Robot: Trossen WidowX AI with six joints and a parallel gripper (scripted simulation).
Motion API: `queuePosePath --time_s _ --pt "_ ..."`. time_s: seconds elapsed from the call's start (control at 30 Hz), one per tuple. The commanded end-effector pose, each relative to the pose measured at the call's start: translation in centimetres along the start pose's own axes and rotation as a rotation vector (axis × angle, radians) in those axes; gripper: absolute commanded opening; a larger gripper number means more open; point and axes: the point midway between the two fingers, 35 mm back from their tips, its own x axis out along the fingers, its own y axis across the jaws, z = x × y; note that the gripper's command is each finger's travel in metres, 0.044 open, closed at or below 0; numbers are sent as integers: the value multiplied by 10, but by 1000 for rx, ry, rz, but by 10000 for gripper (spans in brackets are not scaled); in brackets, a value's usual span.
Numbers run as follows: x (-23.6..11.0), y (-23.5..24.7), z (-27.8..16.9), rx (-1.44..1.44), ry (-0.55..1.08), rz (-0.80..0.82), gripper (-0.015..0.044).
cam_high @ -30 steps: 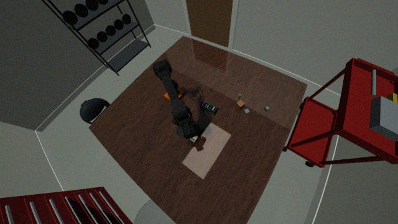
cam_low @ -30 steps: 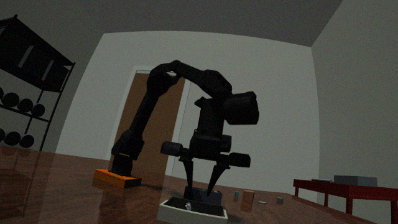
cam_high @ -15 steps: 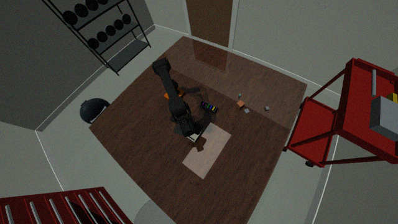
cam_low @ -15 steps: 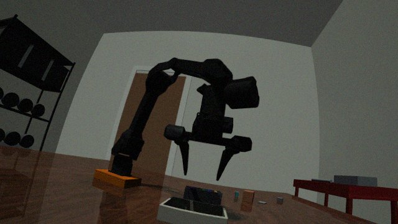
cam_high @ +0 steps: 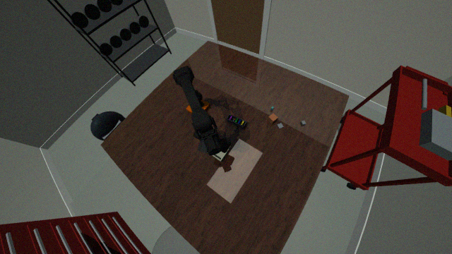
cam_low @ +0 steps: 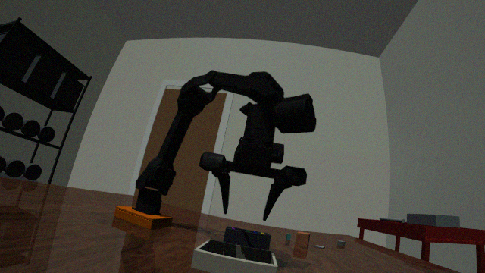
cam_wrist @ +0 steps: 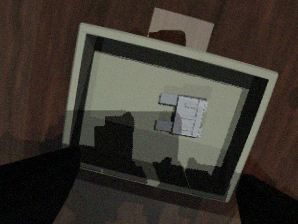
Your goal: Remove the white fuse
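The white fuse (cam_wrist: 184, 116) (cam_low: 239, 252) lies flat inside the white tray (cam_wrist: 75, 96) (cam_low: 233, 262) (cam_high: 222, 155), free of the fingers. My gripper (cam_low: 245, 215) (cam_wrist: 160, 172) (cam_high: 215, 146) is open and empty. It hangs well above the tray with its fingers spread wide. The dark fuse block (cam_high: 234, 121) (cam_low: 247, 238) with its coloured fuses stands on the table just behind the tray, apart from the gripper. In the top view the arm hides most of the tray.
A pale mat (cam_high: 240, 173) lies beside the tray. An orange block (cam_high: 272, 117) (cam_low: 301, 244), a small teal piece (cam_high: 272, 108) (cam_low: 288, 239) and two grey bits (cam_high: 280, 125) (cam_high: 303, 123) sit at the right. The arm's orange base (cam_low: 142, 218) is at the left. A red cart (cam_high: 406, 134) stands off the table.
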Motion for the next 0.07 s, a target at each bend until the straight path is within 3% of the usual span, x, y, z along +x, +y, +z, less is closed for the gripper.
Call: queuePosePath --time_s 0.0,0.03 --pt "0 0 0 0 0 0 330" --pt "0 0 0 0 0 0 330"
